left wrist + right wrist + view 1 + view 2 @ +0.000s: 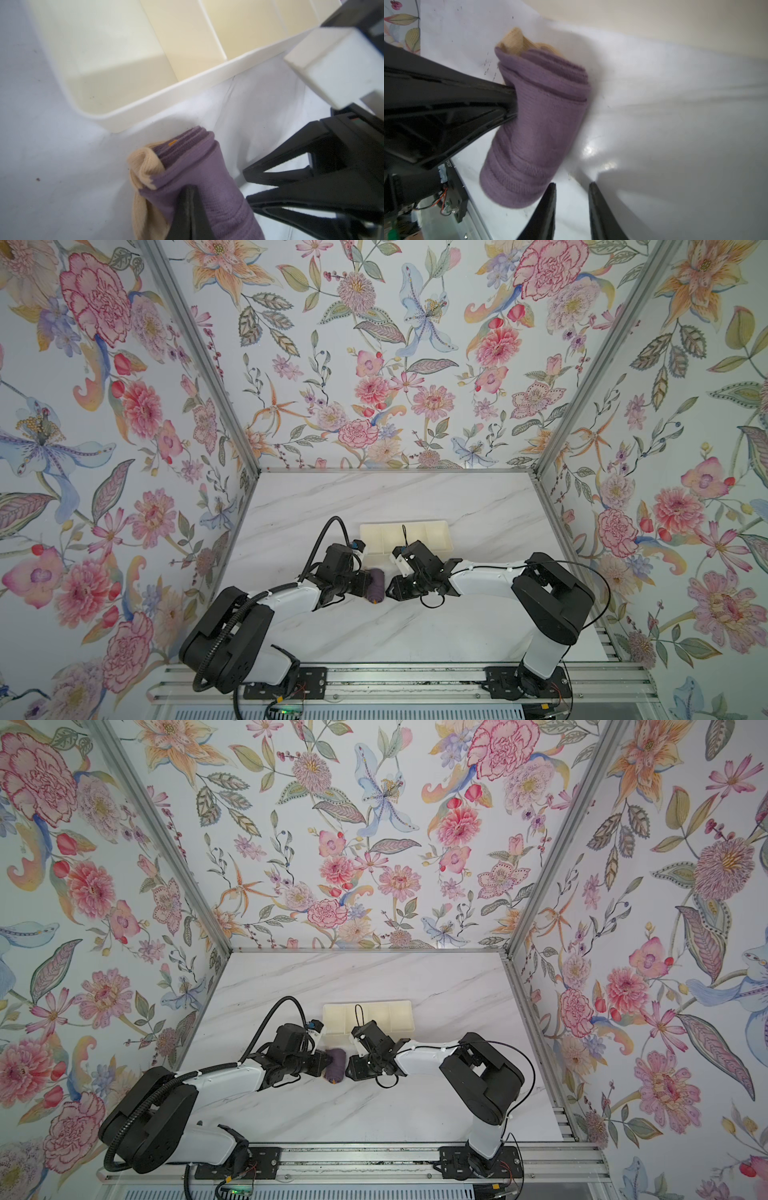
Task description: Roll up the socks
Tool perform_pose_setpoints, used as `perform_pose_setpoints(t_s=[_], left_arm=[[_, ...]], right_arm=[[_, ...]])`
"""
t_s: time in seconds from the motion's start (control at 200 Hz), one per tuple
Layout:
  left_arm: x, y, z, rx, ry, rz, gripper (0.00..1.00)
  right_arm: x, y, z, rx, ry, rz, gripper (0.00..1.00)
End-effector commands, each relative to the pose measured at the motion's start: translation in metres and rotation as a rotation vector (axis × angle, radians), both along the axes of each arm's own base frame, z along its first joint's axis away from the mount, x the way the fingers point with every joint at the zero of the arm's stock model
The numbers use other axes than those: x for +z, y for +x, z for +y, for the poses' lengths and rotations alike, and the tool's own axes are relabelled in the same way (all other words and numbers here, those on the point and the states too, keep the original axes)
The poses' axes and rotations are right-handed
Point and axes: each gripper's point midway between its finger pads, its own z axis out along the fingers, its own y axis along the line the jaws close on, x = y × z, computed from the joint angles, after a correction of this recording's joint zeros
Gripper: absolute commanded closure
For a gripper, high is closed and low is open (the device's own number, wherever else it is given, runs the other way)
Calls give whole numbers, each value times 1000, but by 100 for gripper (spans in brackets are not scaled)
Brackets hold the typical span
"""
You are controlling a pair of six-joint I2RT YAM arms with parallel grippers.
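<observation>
No text, label, brand, number or sign can be read with certainty; only a short white marking is seen on a black housing (450, 164) in the right wrist view, too blurred to be made out

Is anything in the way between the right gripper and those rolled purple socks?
Nothing visible. Only bare white marble tabletop lies between the right gripper and the purple ribbed sock roll; the left gripper pinches it from the opposite side.
</observation>
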Motion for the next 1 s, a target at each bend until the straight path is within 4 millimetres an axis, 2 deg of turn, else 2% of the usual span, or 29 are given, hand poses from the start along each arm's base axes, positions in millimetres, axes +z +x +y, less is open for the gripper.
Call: perform_pose_setpoints(t_s=[0.0, 0.165, 0.39, 0.676, 0.996], left_arm=[[-36, -28, 20, -6, 109, 123, 100], [-37, -29, 20, -9, 113, 125, 100], [-37, -28, 22, -1, 128, 128, 100], [-37, -29, 24, 5, 136, 128, 100], [-36, -29, 26, 17, 141, 130, 100]], right_arm=[[-13, 4, -10, -5, -132, -45, 71], [-14, 8, -6, -9, -149, -70, 71], [3, 12, 1, -6, -101, -125, 71], [6, 12, 13, 24, -78, -133, 71], [20, 15, 25, 41, -31, -170, 71]])
